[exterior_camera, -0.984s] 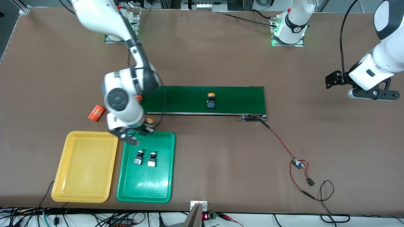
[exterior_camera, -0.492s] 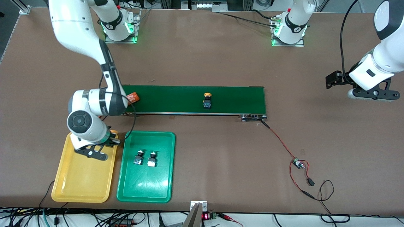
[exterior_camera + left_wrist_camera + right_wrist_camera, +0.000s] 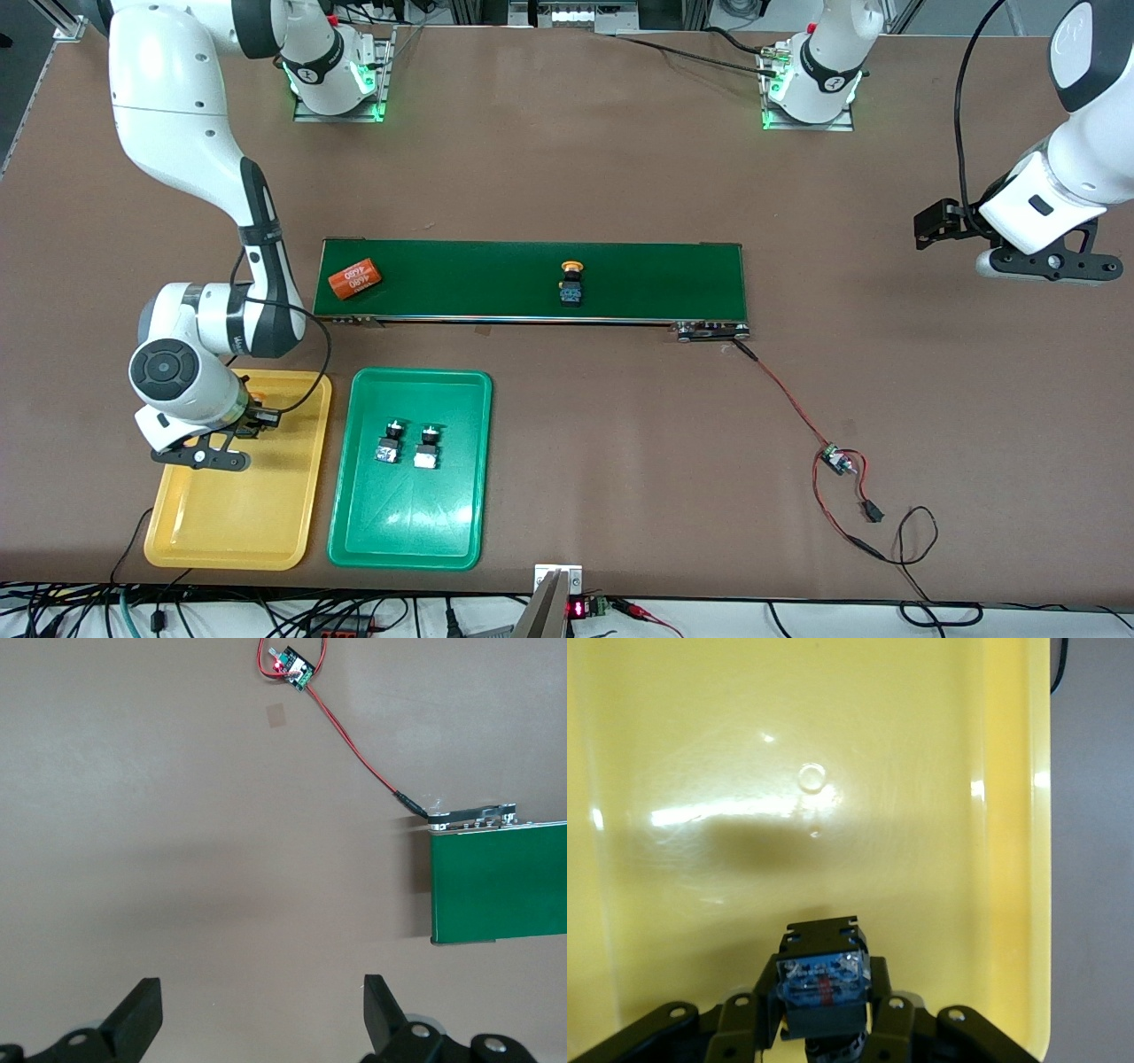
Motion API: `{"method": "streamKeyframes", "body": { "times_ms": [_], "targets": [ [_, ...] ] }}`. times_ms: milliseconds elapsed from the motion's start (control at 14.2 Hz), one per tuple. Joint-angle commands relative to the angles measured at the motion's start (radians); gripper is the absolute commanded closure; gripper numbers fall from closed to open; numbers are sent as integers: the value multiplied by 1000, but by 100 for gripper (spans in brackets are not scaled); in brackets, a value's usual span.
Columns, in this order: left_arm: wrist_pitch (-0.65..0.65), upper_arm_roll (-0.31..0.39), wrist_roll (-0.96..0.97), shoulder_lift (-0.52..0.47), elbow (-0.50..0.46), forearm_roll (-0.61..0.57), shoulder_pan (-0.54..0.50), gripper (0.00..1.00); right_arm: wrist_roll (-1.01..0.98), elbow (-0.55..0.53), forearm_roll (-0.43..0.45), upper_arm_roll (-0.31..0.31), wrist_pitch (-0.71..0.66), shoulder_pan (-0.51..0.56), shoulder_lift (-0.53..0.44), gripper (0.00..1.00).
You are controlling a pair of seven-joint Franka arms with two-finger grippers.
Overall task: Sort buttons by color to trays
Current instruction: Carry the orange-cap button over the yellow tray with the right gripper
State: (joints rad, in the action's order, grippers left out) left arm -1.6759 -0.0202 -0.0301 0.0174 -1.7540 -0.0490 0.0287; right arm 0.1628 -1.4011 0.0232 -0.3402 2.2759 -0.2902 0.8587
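Observation:
My right gripper (image 3: 257, 415) hangs low over the yellow tray (image 3: 230, 514), near the tray end closest to the belt. It is shut on a yellow-capped button (image 3: 258, 408). The right wrist view shows that button's black body and blue-clear base (image 3: 822, 985) clamped between the fingers of the right gripper (image 3: 824, 1014), above the yellow tray's floor (image 3: 833, 771). Two buttons (image 3: 389, 441) (image 3: 427, 446) lie side by side in the green tray (image 3: 416, 523). Another yellow-capped button (image 3: 571, 282) sits on the conveyor belt (image 3: 656, 279). My left gripper (image 3: 1045, 266) (image 3: 263, 1014) waits open over bare table at the left arm's end.
An orange cylinder (image 3: 354, 277) lies on the belt at the right arm's end. A red-and-black wire runs from the belt's other end (image 3: 496, 881) to a small circuit board (image 3: 833, 459) (image 3: 292, 665). Cables run along the table edge nearest the front camera.
My right arm swung from the green tray's corner to over the yellow tray, carrying the button. The button and cylinder on the belt drifted toward the right arm's end. The left arm stayed still.

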Motion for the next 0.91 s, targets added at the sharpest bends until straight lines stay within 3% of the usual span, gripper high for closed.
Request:
{"method": "streamKeyframes", "body": {
  "times_ms": [0,281,351,422,562,843],
  "targets": [
    [10,-1,-7,1,11,0,-4,0,-72,31,9,17,8,52,26,100],
    [11,-1,-7,18,36,4,-4,0,-120,28,1,18,8,85,30,100],
    [12,-1,-7,18,36,6,-4,0,-118,28,0,18,8,85,30,70],
    [12,-1,-7,18,36,6,-3,0,-109,28,-40,18,10,82,26,1],
    [12,-1,-7,18,36,6,-3,0,-124,30,-142,17,-1,75,10,0],
    [12,-1,-7,19,36,6,-3,0,-121,31,-152,18,-125,31,-97,0]
  ]
}}
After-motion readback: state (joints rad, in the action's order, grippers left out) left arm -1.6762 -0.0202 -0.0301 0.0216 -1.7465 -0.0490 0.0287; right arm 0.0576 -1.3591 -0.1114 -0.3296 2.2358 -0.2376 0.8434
